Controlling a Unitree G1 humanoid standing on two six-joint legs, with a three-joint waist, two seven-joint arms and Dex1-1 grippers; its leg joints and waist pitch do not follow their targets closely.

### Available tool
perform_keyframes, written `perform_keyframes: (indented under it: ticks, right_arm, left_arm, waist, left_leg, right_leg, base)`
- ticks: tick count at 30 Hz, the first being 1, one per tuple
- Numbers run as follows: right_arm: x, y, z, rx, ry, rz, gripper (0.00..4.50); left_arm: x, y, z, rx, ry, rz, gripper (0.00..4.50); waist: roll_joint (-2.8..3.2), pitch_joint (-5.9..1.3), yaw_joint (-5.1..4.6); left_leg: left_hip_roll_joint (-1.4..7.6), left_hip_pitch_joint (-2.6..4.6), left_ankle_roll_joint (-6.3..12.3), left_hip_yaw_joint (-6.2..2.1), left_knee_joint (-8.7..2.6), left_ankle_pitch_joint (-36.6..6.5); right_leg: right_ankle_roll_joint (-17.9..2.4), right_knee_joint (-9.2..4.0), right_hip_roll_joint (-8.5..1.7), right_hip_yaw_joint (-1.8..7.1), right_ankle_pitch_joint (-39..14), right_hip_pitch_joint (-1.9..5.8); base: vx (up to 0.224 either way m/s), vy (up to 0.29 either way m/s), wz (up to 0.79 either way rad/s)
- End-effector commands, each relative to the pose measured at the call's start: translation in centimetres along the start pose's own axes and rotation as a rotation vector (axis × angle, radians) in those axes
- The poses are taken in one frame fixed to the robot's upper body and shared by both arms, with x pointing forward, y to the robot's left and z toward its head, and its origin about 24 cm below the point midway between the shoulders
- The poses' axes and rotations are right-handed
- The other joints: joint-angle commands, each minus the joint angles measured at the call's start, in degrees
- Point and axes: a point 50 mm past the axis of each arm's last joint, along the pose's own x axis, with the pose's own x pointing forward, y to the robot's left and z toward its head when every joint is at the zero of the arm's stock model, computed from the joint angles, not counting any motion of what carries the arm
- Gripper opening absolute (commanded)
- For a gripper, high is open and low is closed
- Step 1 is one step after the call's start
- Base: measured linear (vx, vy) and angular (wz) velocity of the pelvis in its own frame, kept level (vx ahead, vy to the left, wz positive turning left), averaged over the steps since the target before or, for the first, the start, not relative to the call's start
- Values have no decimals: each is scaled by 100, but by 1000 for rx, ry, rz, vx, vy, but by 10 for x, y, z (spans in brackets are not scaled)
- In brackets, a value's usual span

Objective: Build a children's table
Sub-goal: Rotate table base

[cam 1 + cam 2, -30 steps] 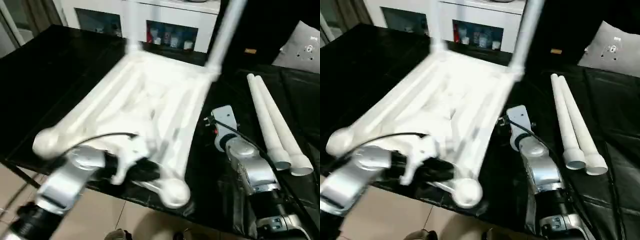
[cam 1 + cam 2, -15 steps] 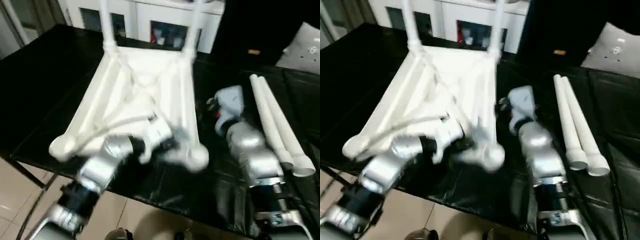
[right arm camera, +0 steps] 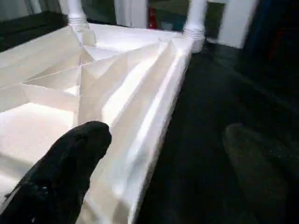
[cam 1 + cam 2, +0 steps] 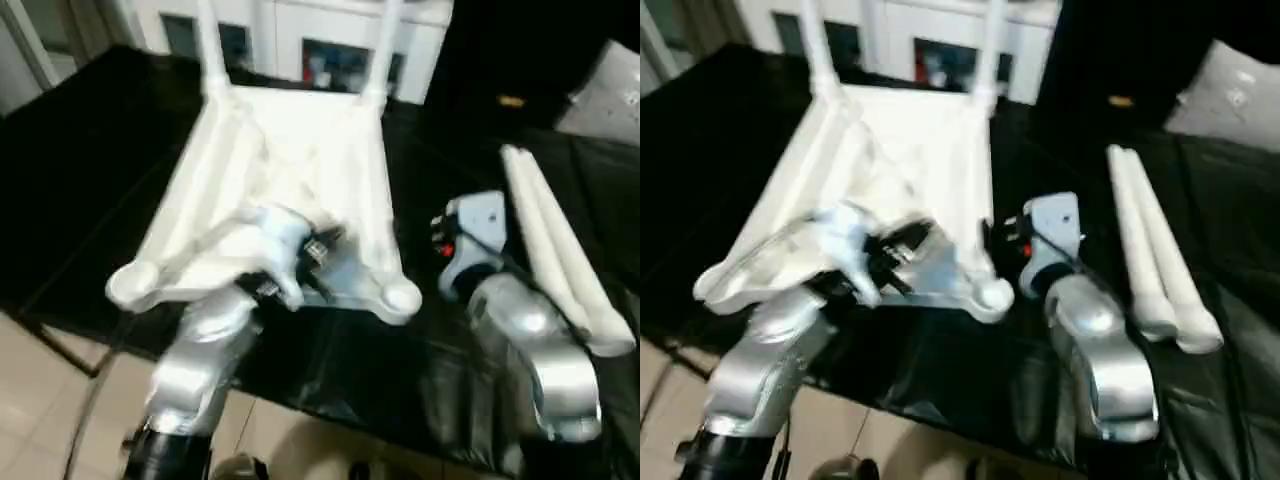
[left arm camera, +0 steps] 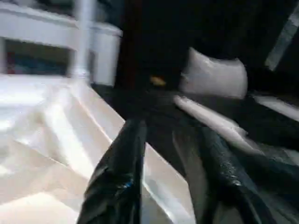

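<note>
Left pincer [image 5: 173, 186] part-open above tabletop underside, right pincer [image 3: 163, 177] wide, tabletop upside-down (far legs [image 4: 210, 45] upright)

One upturned table top [image 4: 290, 160]; two fitted legs [image 4: 208, 45]; two loose legs [image 4: 555, 250].

My left gripper [image 5: 168, 154], lower centre of frame, fingers parted. My right gripper [image 3: 163, 172], right of centre, fingers spread wide. Both silver forearms reach forward.
</note>
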Motion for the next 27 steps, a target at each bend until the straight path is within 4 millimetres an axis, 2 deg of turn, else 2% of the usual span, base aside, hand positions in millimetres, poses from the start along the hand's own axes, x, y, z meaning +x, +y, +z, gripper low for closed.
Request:
perform_keyframes:
  ticks: [1,2,3,4,5,6,7,8,9,10,11,12,13,14,15,16,17,18,19,20,21,22,23,24,25,26,27]
  right_arm:
    - [-7,2,0,22,10,4,450]
    - [-9,2,0,25,7,6,450]
    - [-13,4,-1,39,-2,6,450]
    - [-16,4,-2,59,-4,3,450]
    - [-16,4,-2,59,-4,3,450]
    - [-21,5,-4,70,-10,2,450]
    - [-23,6,-5,64,-13,7,450]
    - [-24,7,-7,74,-14,9,450]
    - [-25,7,-8,88,-12,5,450]
    - [-26,7,-8,90,-9,1,450]
    - [-26,7,-9,91,-11,-3,450]
    - [-26,8,-9,89,-20,-5,450]
    - [-25,9,-9,83,-31,-4,450]
    - [-25,9,-9,83,-31,-2,450]
    - [-25,9,-9,84,-30,-1,450]
    - [-25,10,-9,87,-31,1,450]
    - [-25,10,-9,87,-32,0,450]
    - [-26,9,-9,87,-33,-7,450]
    - [-26,9,-10,87,-32,-10,450]
    - [-26,9,-11,86,-22,-12,450]
    - [-26,10,-11,84,-20,-12,450]
    - [-26,12,-12,94,-21,2,450]
    - [-26,12,-12,94,-23,3,450]
    - [-26,13,-11,94,-27,5,450]
    - [-26,13,-11,94,-27,4,450]
    - [-27,13,-13,97,-22,2,450]
    - [-27,11,-15,101,-11,-11,450]
  left_arm:
    - [-8,10,-2,62,57,148,164]
    - [-10,12,-3,71,70,169,174]
    - [-17,16,-8,69,147,198,184]
    - [-22,19,-11,44,174,213,190]
    - [-22,19,-11,44,174,213,190]
    - [-32,23,-13,17,192,231,190]
    - [-35,24,-13,8,189,233,190]
    - [-39,26,-13,9,190,258,190]
    - [-44,27,-13,2,173,287,190]
    - [-44,26,-13,-2,162,295,190]
    - [-45,24,-11,-22,124,282,190]
    - [-46,21,-8,5,89,262,190]
    - [-49,20,-8,61,79,303,190]
    - [-50,24,-8,72,60,373,190]
    - [-51,27,-7,104,52,430,190]
    - [-52,29,-5,109,42,439,190]
    - [-53,29,-5,102,64,436,190]
    - [-54,30,-5,92,93,431,190]
    - [-54,31,-5,94,98,435,190]
    - [-55,32,-3,117,79,437,190]
    - [-55,32,-2,122,69,426,190]
    - [-56,32,0,124,31,409,190]
    - [-57,32,0,116,35,404,190]
    - [-58,30,-3,82,66,376,190]
    - [-59,29,-5,66,88,361,190]
    - [-59,28,-7,70,110,351,190]
    - [-60,26,-9,104,123,349,190]
  waist:
    - [36,-394,-41]
    - [26,-396,-58]
    - [-36,-375,-101]
    - [-62,-414,-105]
    - [-70,-413,-117]
    - [-12,-417,-136]
    - [-28,-398,-174]
    - [1,-408,-192]
    - [3,-403,-233]
    - [-5,-385,-262]
    - [-4,-379,-289]
    - [-12,-381,-300]
    - [-26,-400,-310]
    - [-26,-400,-310]
    - [-2,-400,-330]
    - [45,-390,-354]
    - [54,-386,-367]
    - [66,-404,-378]
    - [31,-419,-385]
    - [2,-447,-381]
    - [-39,-473,-374]
    - [-60,-473,-372]
    - [-65,-480,-371]
    - [-73,-503,-383]
    - [-60,-516,-393]
    - [-42,-526,-407]
    - [-10,-541,-447]
  left_leg:
    - [-18,309,-681,-22,-214,-1607]
    - [-32,331,-615,9,-167,-1675]
    - [-134,224,-489,14,-93,-1668]
    - [-222,120,-408,-23,-20,-1518]
    - [-257,77,-373,-42,14,-1449]
    - [-224,149,-264,-119,40,-1385]
    - [-206,135,-173,-141,35,-1312]
    - [-146,224,-67,-166,60,-1306]
    - [-98,347,96,-127,117,-1549]
    - [-87,386,164,-105,147,-1713]
    - [-83,420,286,-97,178,-1871]
    - [-78,400,327,-98,178,-1866]
    - [-24,368,482,-113,144,-1775]
    - [-24,368,482,-113,144,-1775]
    - [52,461,546,-70,179,-1891]
    - [152,512,604,-71,159,-1928]
    - [206,523,606,-52,156,-1947]
    - [268,540,592,1,170,-1992]
    - [222,477,582,88,194,-1997]
    - [95,488,517,189,263,-2163]
    - [-27,406,496,216,284,-2193]
    - [-80,353,517,216,287,-2181]
    - [-105,325,541,202,282,-2151]
    - [-105,321,605,167,260,-2014]
    - [-87,325,707,153,267,-1876]
    - [-51,366,740,156,273,-1852]
    - [56,485,830,184,294,-1880]
  right_leg:
    - [74,-555,64,220,-1324,-44]
    - [166,-569,117,236,-1378,-97]
    - [343,-621,190,308,-1565,-53]
    - [503,-609,212,438,-1631,12]
    - [581,-619,248,498,-1681,17]
    - [806,-645,361,545,-1991,-91]
    - [866,-665,395,544,-2050,-104]
    - [925,-656,446,529,-2159,-214]
    - [917,-707,482,464,-2452,-386]
    - [904,-739,494,431,-2664,-454]
    - [908,-779,488,403,-2959,-487]
    - [920,-779,474,394,-2992,-477]
    - [971,-767,439,353,-2970,-490]
    - [971,-767,439,353,-2970,-490]
    - [938,-768,448,265,-3054,-636]
    - [829,-731,400,146,-3020,-719]
    - [759,-717,366,83,-3008,-751]
    - [604,-678,286,-56,-2934,-784]
    - [495,-689,236,-137,-2718,-724]
    - [437,-726,226,-137,-2610,-720]
    - [430,-710,259,-40,-2413,-622]
    - [456,-711,282,15,-2354,-566]
    - [492,-702,304,59,-2324,-531]
    - [543,-661,375,106,-2167,-507]
    - [567,-647,426,127,-2085,-537]
    - [556,-648,446,109,-2123,-593]
    - [485,-657,470,-3,-2227,-735]
  base:
    - [-33,-15,-44]
    - [-48,-18,-70]
    - [-34,-11,-44]
    - [-18,-5,-52]
    - [-3,-3,-25]
    - [-8,2,-47]
    - [-10,14,-44]
    - [-10,14,-44]
    - [-50,20,-33]
    - [-65,6,-20]
    - [-76,37,-37]
    - [-31,27,-26]
    - [-19,58,-31]
    - [-14,49,-24]
    - [-14,49,-24]
    - [-13,46,-24]
    - [-12,45,-34]
    - [-12,45,-34]
    - [-12,38,-40]
    - [-7,30,-39]
    - [-7,30,-39]
    - [18,15,-39]
    - [60,0,-37]
    - [60,0,-37]
    - [50,-4,-30]
    - [0,0,0]
    - [-4,0,-24]
